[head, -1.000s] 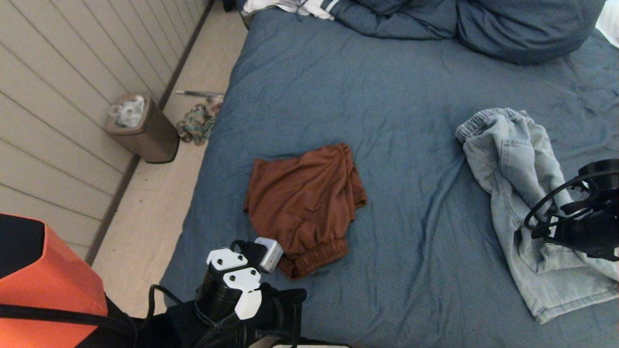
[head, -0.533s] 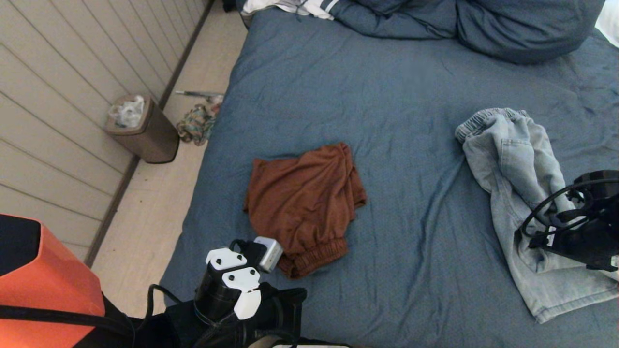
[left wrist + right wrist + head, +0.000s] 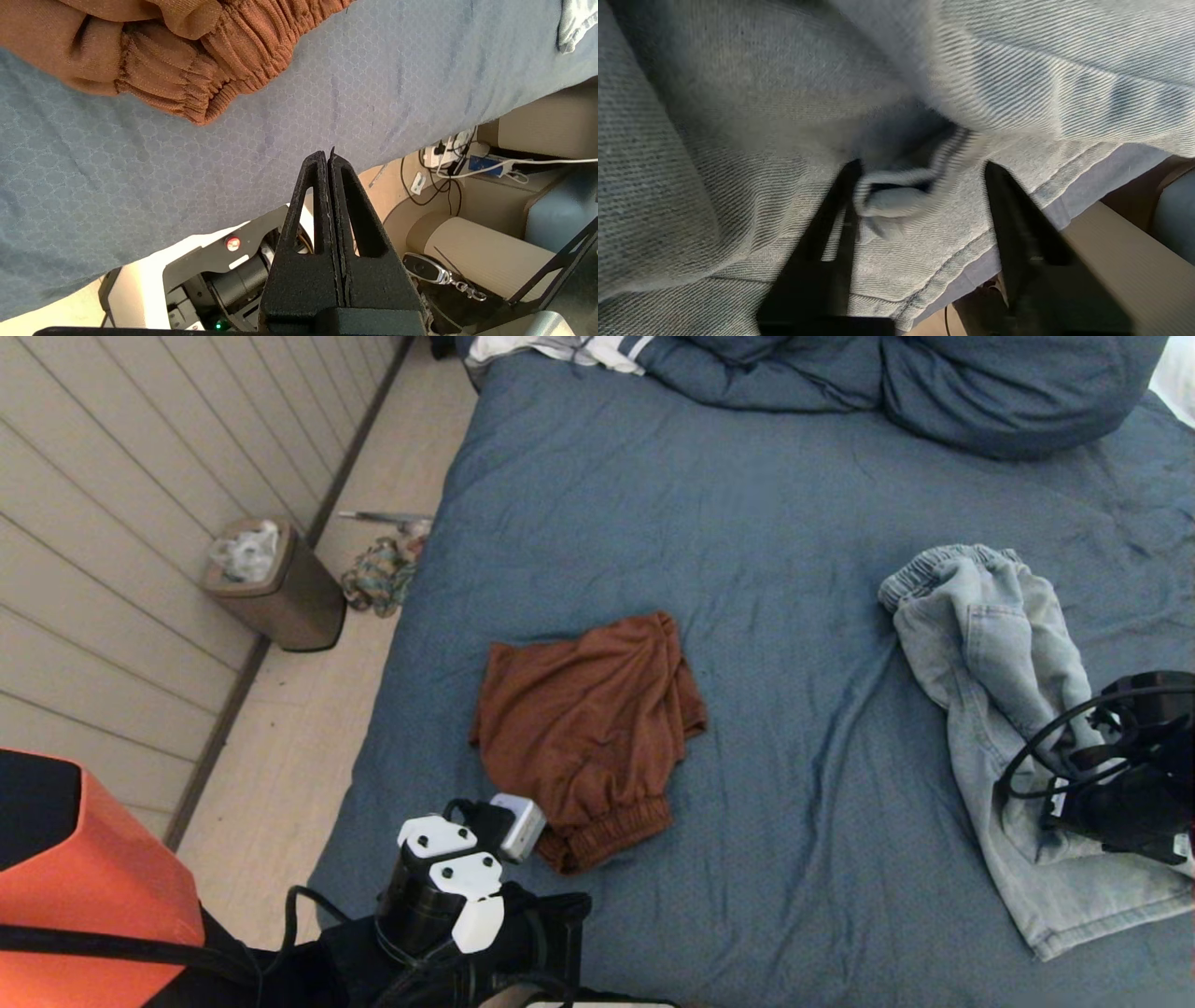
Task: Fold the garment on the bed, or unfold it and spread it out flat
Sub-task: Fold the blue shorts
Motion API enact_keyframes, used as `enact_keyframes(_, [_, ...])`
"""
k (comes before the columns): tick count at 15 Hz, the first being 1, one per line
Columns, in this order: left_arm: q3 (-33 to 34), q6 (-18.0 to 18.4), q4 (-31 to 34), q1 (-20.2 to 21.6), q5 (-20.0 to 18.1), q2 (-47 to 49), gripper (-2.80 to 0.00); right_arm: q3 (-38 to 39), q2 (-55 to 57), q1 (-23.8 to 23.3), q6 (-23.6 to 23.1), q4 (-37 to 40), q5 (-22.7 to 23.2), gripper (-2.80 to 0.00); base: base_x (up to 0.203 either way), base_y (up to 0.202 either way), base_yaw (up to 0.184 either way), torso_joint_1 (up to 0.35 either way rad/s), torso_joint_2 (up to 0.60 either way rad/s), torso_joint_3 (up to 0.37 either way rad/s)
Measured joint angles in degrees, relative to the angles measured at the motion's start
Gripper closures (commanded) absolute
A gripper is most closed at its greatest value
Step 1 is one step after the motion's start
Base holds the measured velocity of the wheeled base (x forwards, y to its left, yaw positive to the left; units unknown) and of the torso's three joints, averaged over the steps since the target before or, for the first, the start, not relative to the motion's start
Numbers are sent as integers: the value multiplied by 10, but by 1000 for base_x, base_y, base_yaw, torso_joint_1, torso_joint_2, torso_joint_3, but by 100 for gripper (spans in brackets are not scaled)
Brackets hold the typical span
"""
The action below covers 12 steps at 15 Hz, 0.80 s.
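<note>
the jeans lie crumpled at the right of the bed. the right gripper sits on them, jaws apart astride a fold. the left gripper, pressed closed, hangs at lower centre near the rust shorts.

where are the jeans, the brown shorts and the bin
jeans (image 3: pixel 1004 681), head view, mid leg
brown shorts (image 3: pixel 588 719), head view, centre of the fabric
bin (image 3: pixel 289 602), head view, front wall

My left gripper: matte black, textured triangular fingers with slots. White screwed plates cap my left wrist. Black cable loops over my right wrist.
</note>
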Motion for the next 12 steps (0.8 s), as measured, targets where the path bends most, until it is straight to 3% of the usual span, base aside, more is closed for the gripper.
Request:
enact_keyframes(8, [0, 0, 0, 0, 0, -2, 0, 51, -62, -3, -2, 2, -1, 0, 0, 0, 0, 0, 0, 0])
enact_keyframes(12, [0, 0, 0, 0, 2, -6, 0, 100, -153, -9, -40, 6, -1, 0, 0, 0, 0, 0, 0, 0])
